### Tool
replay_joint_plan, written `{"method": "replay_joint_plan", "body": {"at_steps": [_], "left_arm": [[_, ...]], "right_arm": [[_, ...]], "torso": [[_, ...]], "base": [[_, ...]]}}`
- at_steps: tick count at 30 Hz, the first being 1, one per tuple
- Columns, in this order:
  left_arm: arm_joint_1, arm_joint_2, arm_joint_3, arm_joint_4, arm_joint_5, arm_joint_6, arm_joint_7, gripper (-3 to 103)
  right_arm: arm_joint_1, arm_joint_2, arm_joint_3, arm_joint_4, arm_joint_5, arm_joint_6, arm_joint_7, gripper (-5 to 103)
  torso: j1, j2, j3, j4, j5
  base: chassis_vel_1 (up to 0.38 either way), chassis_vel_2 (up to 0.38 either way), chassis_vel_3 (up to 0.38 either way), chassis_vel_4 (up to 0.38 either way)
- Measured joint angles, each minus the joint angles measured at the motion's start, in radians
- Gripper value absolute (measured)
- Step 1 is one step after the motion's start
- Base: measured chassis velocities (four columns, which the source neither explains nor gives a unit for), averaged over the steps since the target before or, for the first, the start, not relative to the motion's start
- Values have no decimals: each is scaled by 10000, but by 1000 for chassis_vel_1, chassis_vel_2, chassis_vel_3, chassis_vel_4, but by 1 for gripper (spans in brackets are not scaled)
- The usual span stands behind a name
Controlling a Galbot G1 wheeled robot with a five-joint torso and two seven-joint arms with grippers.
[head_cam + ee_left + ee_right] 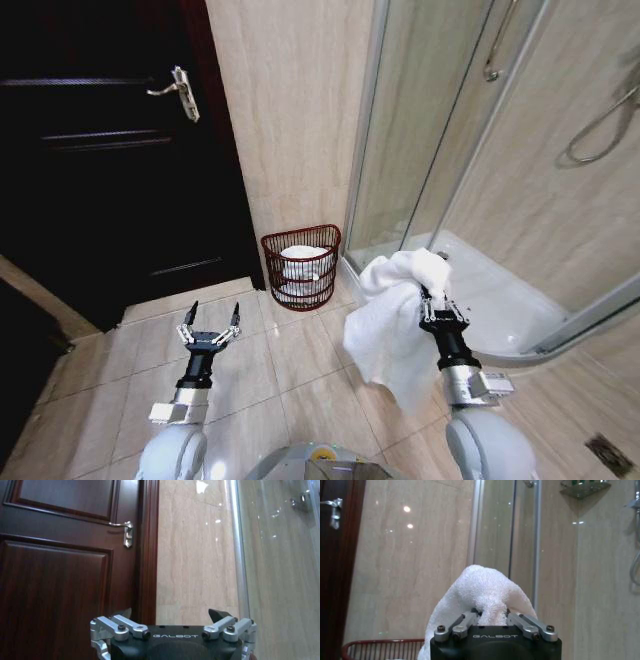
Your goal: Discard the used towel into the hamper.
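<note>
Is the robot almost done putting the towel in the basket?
About halfway. Done: the right claw is shut on the white towel, lifted off the floor. In hand: the towel hangs to the right of the red wire basket, not over it. Left: carry it above the basket, which already has something white inside, and let go. The left claw is open, well above the floor tiles.

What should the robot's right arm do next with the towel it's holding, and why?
Probably carry it forward and to the left. The right gripper is shut on the white towel, which hangs over the floor short of the hamper by the wall. The left gripper is open and idle.
</note>
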Motion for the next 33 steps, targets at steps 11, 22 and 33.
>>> {"method": "replay_joint_plan", "body": {"at_steps": [11, 22, 33], "left_arm": [[-9, -25, -5, 9, 6, -24, 22, 100], [-73, -44, -11, 243, 244, -455, -217, 100], [-64, -94, 9, 163, 299, -442, -234, 100]], "right_arm": [[8, -7, 99, -18, -74, -3, -82, 19], [60, 13, 73, -62, 135, 14, -149, 19], [117, -1, 65, -190, 232, 103, -273, 19]], "torso": [[-50, -150, -95, -1, 0], [-65, -212, -142, 3, -2], [-66, -211, -141, -1, -1]], "base": [[62, 62, 69, 74], [73, 82, 79, 81], [-15, 14, 11, -15]]}}
